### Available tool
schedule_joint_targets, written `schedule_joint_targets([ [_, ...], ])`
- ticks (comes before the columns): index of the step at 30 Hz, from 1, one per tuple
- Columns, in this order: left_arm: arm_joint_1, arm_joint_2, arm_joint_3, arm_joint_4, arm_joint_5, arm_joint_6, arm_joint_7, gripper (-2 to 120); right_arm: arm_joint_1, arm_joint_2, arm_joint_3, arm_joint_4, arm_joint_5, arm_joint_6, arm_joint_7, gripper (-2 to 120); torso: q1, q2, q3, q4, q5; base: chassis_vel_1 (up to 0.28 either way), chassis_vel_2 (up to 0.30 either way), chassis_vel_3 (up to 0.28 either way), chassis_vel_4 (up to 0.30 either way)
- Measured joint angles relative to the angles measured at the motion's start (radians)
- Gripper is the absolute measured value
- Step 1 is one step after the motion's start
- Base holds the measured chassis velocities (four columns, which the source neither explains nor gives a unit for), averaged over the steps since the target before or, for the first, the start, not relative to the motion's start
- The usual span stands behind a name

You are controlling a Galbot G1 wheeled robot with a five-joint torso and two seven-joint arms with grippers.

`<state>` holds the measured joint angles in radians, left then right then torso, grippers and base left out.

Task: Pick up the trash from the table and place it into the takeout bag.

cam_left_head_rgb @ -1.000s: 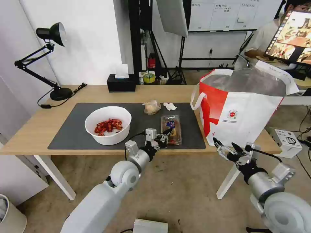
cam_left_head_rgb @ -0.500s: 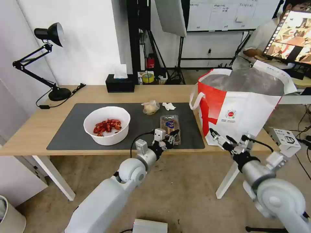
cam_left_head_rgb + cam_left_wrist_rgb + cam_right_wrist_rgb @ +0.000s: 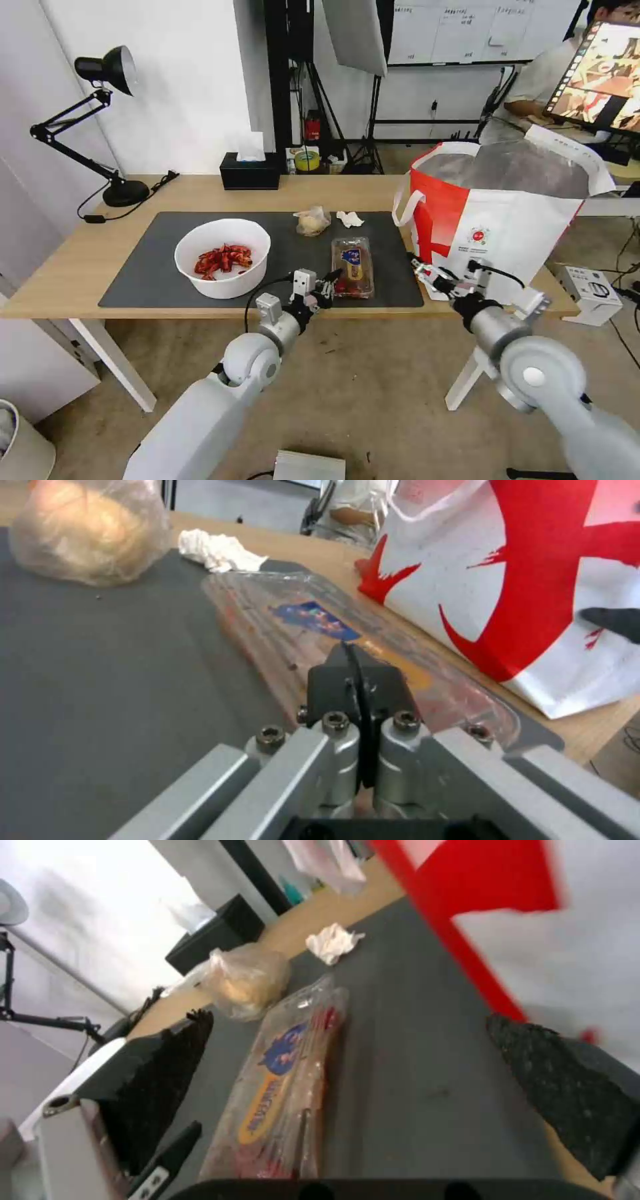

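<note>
A: Where are the end effectors?

B: The left end effector [image 3: 328,283], fingers pressed together, sits at the near end of the clear hinged fruit tray [image 3: 353,267]. The right end effector [image 3: 427,273], fingers spread, hovers between that tray and the takeout bag [image 3: 507,227].

A: And the other trash?

B: On the dark grey mat [image 3: 153,267] covering the light-wood surface [image 3: 67,267]: the white bowl of red shells [image 3: 222,257], the clear bag with a beige lump [image 3: 311,221], the crumpled tissue [image 3: 349,219].

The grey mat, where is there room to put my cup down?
Bare mat lies left of the white bowl, and more between the bowl and the clear fruit tray. It is crowded around the tray: the left gripper, right gripper and takeout bag close in there.
</note>
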<state>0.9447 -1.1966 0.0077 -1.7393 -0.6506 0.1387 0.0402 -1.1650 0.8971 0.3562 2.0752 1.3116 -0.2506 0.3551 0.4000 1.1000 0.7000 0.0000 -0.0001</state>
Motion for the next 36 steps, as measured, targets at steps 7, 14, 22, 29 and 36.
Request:
schedule_joint_targets([
  [7, 0.031, 0.003, -0.007, -0.025, 0.005, 0.003, 0.013, 0, 0.095, 0.037, -0.075, -0.063, 0.032, -0.009, 0.022, 100, 0.000, 0.000, 0.000, 0.0001, 0.0000, 0.000, 0.000, 0.000, 0.000],
  [14, 0.040, -0.004, -0.008, -0.029, 0.010, 0.004, 0.018, 0, 0.161, 0.072, -0.117, -0.124, 0.039, -0.015, 0.028, 100, 0.000, 0.000, 0.000, 0.0000, 0.0001, 0.000, 0.000, 0.000, 0.000],
  [22, 0.044, -0.012, -0.008, -0.020, 0.020, 0.003, 0.023, 0, 0.227, 0.134, -0.169, -0.195, 0.042, -0.023, 0.028, 100, 0.000, 0.000, 0.000, 0.0000, 0.0000, 0.000, 0.000, 0.000, 0.000],
  [29, 0.048, -0.012, -0.019, -0.014, 0.023, 0.001, 0.028, 0, 0.259, 0.186, -0.201, -0.250, 0.022, -0.025, 0.025, 100, 0.000, 0.000, 0.000, 0.0001, 0.0000, 0.000, 0.000, 0.000, 0.000],
  [36, 0.052, -0.016, -0.028, -0.002, 0.023, 0.000, 0.045, 0, 0.289, 0.221, -0.226, -0.305, 0.018, -0.027, 0.019, 100, 0.000, 0.000, 0.000, 0.0001, 0.0000, 0.000, 0.000, 0.000, 0.000],
])
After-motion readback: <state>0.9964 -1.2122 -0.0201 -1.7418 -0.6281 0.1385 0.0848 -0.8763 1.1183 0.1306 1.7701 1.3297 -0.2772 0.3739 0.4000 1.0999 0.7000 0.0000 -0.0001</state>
